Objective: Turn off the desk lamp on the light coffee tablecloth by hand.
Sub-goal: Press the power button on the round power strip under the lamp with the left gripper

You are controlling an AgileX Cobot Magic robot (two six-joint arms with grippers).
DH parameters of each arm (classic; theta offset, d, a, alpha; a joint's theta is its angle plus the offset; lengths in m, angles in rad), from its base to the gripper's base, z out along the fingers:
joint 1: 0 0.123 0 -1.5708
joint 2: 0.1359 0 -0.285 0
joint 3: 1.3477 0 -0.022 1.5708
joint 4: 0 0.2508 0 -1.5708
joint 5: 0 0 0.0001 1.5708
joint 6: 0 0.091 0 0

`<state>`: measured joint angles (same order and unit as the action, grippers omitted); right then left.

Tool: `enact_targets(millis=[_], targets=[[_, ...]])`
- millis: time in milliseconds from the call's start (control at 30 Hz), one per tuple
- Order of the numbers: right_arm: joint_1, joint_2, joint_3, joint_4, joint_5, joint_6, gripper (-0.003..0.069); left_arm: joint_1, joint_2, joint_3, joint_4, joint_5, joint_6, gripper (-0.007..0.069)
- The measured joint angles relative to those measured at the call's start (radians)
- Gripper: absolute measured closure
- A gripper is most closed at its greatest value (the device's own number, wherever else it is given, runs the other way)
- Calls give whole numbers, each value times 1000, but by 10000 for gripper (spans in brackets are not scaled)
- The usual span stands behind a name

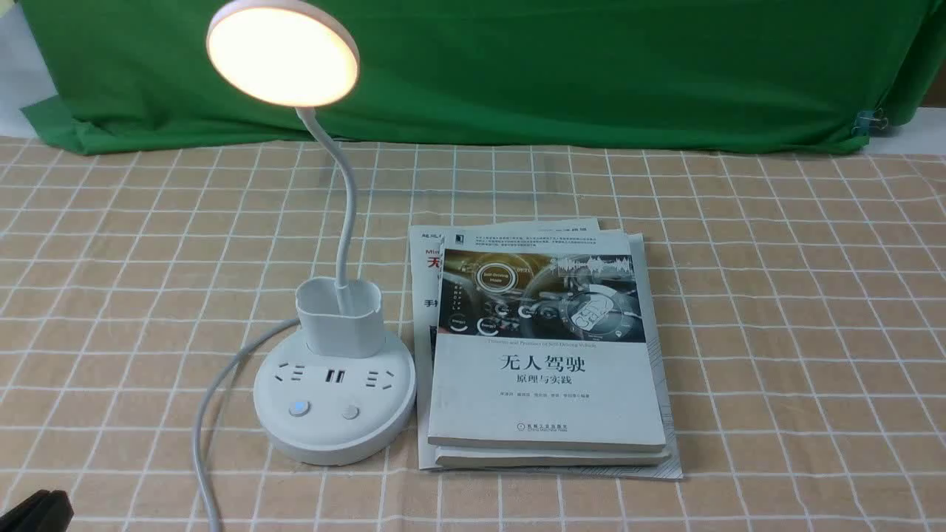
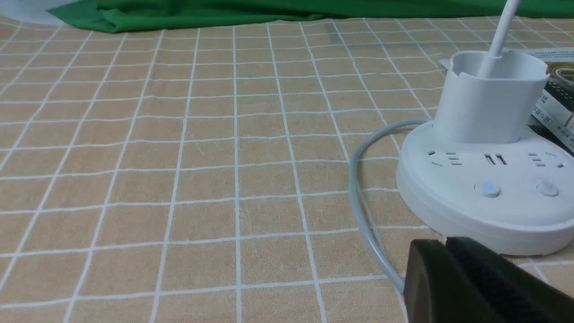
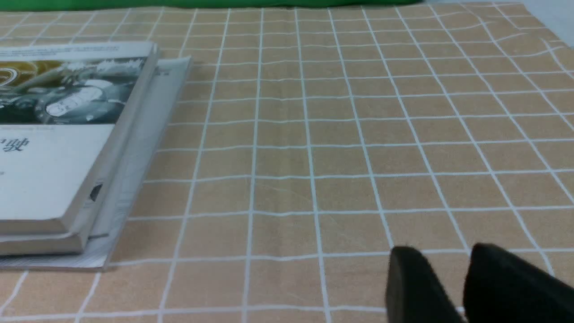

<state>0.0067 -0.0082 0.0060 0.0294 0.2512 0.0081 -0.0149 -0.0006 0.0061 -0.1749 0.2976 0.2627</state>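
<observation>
The white desk lamp (image 1: 334, 414) stands on the light coffee tablecloth (image 1: 776, 295), left of centre. Its disc head (image 1: 283, 53) glows. The round base carries a cup holder (image 1: 340, 314), sockets and two buttons; the left button (image 1: 298, 408) shows a blue light, the right button (image 1: 350, 411) is plain. My left gripper (image 2: 444, 244) is shut and empty, above the cloth well to the left of the base (image 2: 489, 211) and nearer the front edge, short of the lit button (image 2: 487, 188). It shows at the front view's bottom left corner (image 1: 33, 510). My right gripper (image 3: 444, 249) is slightly open, empty, over bare cloth.
A stack of books (image 1: 547, 355) lies right beside the lamp base and shows in the right wrist view (image 3: 54, 148). The lamp's white cord (image 2: 358, 193) curves over the cloth left of the base toward the front edge. A green backdrop cloth (image 1: 517, 74) hangs behind.
</observation>
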Motion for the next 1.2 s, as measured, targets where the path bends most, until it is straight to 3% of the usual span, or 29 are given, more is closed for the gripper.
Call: enact_targets(millis=[700,800,967,1133,1200], targets=[[0,0,0,0,0,0,416,0,0,0,-5,-18,8,608],[0,0,0,0,0,0,416,0,0,0,-137,-81,-51,608],[0,0,0,0,0,0,416,0,0,1,-553,-272,-159,608],[0,0,0,0,0,0,416,0,0,1,-645,-405,-179,608],[0,0,0,0,0,0,416,-1,3,-10,-648,-390,-179,608]])
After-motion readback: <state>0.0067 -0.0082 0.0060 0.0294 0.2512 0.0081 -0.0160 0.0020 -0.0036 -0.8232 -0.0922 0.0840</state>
